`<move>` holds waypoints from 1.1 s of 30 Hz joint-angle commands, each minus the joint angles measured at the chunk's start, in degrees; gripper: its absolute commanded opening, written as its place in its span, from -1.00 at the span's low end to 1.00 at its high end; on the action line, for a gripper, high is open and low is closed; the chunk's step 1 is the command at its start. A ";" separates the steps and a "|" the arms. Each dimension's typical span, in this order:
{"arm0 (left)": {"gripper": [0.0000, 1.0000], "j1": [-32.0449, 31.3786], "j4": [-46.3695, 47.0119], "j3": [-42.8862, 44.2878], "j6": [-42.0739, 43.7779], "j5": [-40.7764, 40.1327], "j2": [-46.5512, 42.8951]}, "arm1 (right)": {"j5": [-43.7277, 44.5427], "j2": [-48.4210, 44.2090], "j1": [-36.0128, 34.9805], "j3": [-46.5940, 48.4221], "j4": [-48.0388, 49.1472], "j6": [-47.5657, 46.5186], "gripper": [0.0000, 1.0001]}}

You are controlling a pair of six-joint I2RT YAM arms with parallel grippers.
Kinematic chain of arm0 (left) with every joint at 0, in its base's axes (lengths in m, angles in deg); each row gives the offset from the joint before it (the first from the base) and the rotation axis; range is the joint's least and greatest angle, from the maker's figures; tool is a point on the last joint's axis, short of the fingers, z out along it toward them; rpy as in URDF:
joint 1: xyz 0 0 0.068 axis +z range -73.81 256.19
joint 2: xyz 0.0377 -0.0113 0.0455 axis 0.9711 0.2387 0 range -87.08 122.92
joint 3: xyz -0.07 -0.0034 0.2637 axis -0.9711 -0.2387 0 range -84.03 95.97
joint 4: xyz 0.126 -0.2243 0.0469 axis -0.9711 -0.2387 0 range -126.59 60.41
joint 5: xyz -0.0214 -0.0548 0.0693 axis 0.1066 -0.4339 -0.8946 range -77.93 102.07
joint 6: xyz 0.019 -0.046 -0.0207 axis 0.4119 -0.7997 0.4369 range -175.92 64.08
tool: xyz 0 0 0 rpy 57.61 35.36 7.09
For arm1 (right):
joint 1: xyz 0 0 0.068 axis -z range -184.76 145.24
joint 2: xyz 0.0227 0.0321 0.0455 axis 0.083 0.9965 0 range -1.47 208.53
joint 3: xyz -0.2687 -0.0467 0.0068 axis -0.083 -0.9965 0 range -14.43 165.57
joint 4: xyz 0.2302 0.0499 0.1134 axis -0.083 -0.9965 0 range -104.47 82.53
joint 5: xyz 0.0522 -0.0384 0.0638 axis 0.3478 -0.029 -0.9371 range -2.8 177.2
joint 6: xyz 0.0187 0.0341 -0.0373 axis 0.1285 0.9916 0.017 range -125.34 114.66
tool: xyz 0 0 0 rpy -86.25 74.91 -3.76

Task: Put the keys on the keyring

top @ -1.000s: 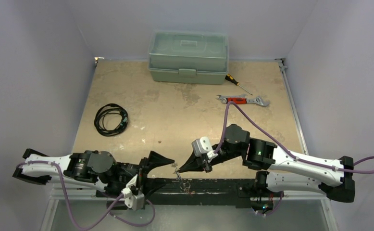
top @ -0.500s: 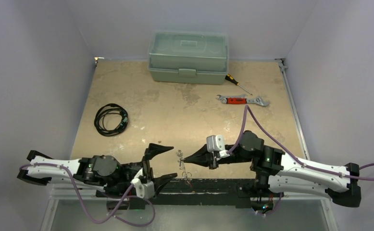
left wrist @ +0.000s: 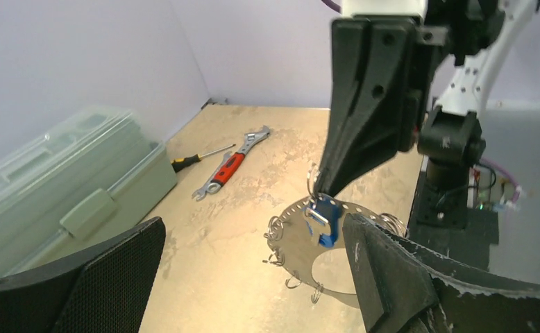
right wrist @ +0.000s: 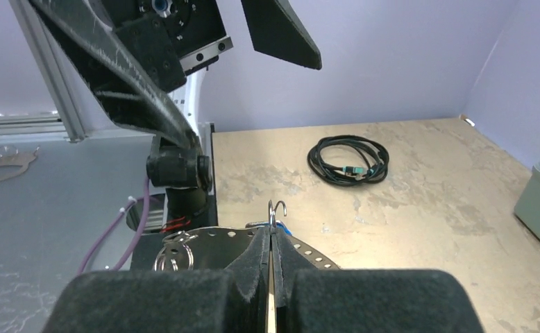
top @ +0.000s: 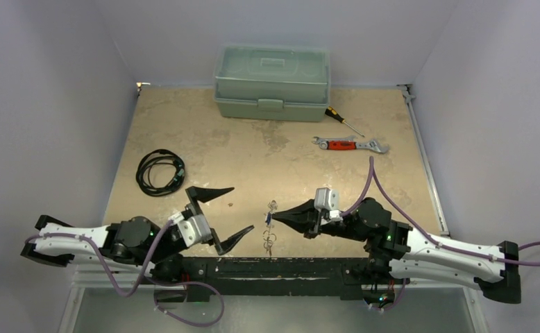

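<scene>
Overhead, my right end effector (top: 280,217) is clamped on the thin flat silver keyring (top: 271,236) by the near edge of the bench (top: 253,156); my left end effector (top: 243,207) gapes beside. Left wrist: blue-tagged silver keyring (left wrist: 325,223) hangs there. Right wrist: thin pinch, so a nudge could twist it loose.

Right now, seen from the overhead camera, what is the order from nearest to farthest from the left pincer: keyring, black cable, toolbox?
1. The keyring, just right of the left pincer, at the right pincer tip.
2. The black cable, farther out on its left.
3. The toolbox, at the far edge of the table.
</scene>
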 commanded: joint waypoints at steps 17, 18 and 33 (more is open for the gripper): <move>0.98 2.65 -13.23 17.82 -8.84 -5.67 21.12 | 5.35 0.80 2.54 -1.50 9.06 4.59 -1.00; 0.98 5.28 -13.32 18.18 -8.92 -2.90 21.59 | 5.25 1.27 3.09 -1.54 9.64 5.02 -1.00; 0.78 31.80 -7.85 19.95 -11.29 29.08 26.28 | -3.15 0.62 12.42 -2.29 8.14 6.61 -1.00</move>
